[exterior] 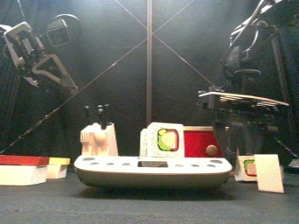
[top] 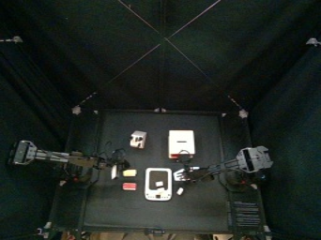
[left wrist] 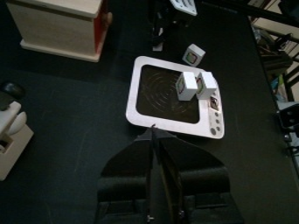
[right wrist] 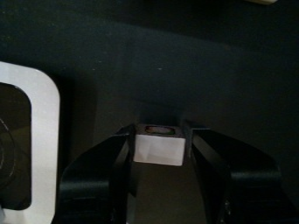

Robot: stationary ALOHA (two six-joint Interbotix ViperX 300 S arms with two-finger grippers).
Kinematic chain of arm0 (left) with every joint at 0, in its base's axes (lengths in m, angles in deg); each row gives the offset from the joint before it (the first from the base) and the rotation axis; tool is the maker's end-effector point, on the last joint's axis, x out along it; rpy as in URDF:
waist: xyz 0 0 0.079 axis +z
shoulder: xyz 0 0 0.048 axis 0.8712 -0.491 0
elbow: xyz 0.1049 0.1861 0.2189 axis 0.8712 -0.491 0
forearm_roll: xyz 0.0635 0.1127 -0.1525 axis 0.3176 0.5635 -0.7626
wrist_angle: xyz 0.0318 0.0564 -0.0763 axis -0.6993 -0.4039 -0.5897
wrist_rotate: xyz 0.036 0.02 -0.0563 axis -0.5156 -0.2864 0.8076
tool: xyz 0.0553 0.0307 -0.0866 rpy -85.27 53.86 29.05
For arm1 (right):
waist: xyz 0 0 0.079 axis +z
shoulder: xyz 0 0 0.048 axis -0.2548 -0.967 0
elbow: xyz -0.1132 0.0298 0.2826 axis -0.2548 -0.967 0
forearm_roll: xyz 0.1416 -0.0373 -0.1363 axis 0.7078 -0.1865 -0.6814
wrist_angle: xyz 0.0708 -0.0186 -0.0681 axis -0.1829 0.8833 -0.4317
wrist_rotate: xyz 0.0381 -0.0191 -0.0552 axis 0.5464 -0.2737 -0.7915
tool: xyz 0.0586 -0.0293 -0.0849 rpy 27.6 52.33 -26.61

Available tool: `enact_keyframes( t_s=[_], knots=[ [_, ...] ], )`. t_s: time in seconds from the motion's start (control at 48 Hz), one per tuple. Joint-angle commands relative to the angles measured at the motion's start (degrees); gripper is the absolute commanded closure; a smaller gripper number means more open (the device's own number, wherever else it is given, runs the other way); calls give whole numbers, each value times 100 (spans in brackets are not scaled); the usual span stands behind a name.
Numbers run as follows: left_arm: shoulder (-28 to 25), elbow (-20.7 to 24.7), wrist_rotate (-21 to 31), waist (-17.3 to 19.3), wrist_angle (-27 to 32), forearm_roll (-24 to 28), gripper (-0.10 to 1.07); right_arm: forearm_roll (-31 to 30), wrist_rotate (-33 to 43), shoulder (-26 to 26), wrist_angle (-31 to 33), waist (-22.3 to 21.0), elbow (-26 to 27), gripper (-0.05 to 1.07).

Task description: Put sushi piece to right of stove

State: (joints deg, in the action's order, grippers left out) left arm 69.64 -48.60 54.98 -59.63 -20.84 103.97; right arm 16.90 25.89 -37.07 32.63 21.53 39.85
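The stove [top: 157, 183] is a white flat toy with a dark centre panel, also seen in the left wrist view [left wrist: 142, 70] and low at the front [exterior: 152, 171]. The sushi piece [right wrist: 160, 147], a small whitish block, sits just right of the stove [right wrist: 30, 131], near its back end. My right gripper [right wrist: 160, 140] [top: 186, 178] has a jaw tight against each side of it, low over the table. Left of the stove, my left gripper [left wrist: 155, 138] [top: 116, 162] is shut with nothing in it.
A small white piece [left wrist: 193, 85] sits on the stove's panel. A yellow-and-white piece [top: 126, 173] and a red block [top: 129, 185] lie left of the stove. A white box with a red band [top: 183, 142] and a white toy with black parts [top: 138, 141] stand behind.
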Motion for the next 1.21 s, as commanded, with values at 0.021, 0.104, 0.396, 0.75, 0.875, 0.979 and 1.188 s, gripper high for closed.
enact_keyframes(
  t_s=[0.021,0.104,0.396,0.75,0.875,0.979,1.188],
  knots=[
    [-9,62,-9,18,-18,9,48,79,-18,-62,-53,-105,-26,30],
    [0,62,-9,26,-26,9,48,229,-26,-105,-105,-149,-105,31],
    [0,53,-9,53,-18,9,48,308,-18,-114,-149,-185,-246,30],
    [62,9,-9,70,-18,0,48,9,44,-70,-26,-141,-62,14],
    [70,0,-9,79,-18,0,48,0,44,-44,79,-141,0,4],
    [70,0,-9,79,-18,0,48,-79,44,53,211,-141,141,1],
    [70,0,-9,79,-18,0,48,-466,53,272,457,35,492,1]
  ],
)
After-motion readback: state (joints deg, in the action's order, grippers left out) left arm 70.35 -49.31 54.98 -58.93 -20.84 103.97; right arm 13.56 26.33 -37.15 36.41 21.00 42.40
